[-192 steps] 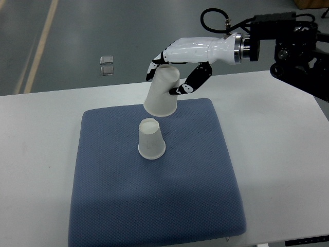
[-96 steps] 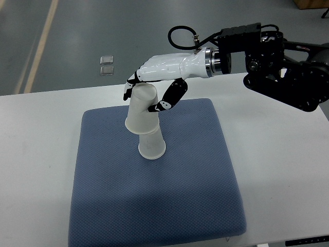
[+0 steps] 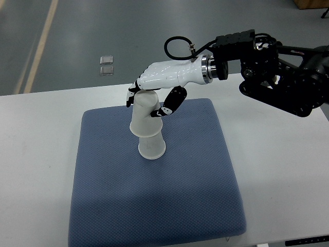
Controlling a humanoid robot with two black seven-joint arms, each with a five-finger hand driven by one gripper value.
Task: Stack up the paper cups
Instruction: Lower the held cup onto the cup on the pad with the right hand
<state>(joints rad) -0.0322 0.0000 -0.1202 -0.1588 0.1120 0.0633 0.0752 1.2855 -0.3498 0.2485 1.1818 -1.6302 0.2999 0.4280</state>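
Two paper cups (image 3: 146,116), one cushion (image 3: 154,206)

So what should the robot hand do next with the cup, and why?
Probably lower the top cup straight down: the right hand grips it over the bottom cup on the blue mat, and it looks not yet seated.

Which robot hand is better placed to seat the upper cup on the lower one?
The right robot hand. It already grips the upper paper cup, which is over the lower paper cup on the blue pad. No left arm shows in the top view.
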